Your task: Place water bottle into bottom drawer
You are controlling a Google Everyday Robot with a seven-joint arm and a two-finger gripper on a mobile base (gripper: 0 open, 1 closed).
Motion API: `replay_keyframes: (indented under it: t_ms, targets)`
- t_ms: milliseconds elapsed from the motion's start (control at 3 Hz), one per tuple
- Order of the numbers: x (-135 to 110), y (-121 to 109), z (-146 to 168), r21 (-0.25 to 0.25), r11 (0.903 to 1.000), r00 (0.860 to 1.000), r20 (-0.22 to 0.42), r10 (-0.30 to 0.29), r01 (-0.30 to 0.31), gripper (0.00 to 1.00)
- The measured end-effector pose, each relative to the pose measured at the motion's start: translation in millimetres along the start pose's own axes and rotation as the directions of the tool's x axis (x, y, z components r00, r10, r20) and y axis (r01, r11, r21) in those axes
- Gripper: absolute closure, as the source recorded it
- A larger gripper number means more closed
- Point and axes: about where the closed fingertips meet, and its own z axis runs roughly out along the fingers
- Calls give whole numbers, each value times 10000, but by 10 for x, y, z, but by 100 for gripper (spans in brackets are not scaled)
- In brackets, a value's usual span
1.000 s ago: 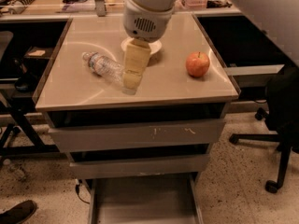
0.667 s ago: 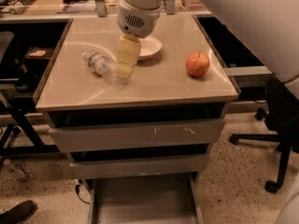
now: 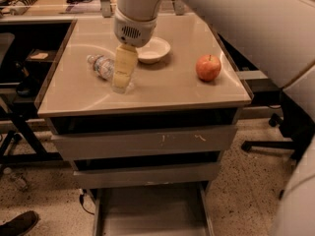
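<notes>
The water bottle (image 3: 100,64), clear with a pale label band, lies on its side on the beige cabinet top (image 3: 162,90), left of centre. My gripper (image 3: 121,84) points down from the white arm and covers the bottle's right end. How high it is over the table surface, and whether it touches the bottle, I cannot tell. The bottom drawer (image 3: 150,215) is pulled out at floor level below the cabinet, a grey tray with low side walls and nothing showing inside.
A white bowl (image 3: 154,49) sits just right of the gripper. A red apple (image 3: 208,67) stands near the right edge. Two closed grey drawer fronts (image 3: 142,142) lie above the open one. An office chair base (image 3: 275,136) is at the right, a shoe (image 3: 17,223) at bottom left.
The gripper has moved left across the table top, from beside the bowl to over the bottle's right end. The bottle, bowl and apple have not moved.
</notes>
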Motion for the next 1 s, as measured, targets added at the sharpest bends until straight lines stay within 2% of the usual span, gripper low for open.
replay_keyframes:
  t_ms: [667,1000]
  targets:
    - [-252,-285,508,-601,9977,9993,181,314,-303,0]
    - [-387,-443,593,-859,9952,9986,225,484,-463,0]
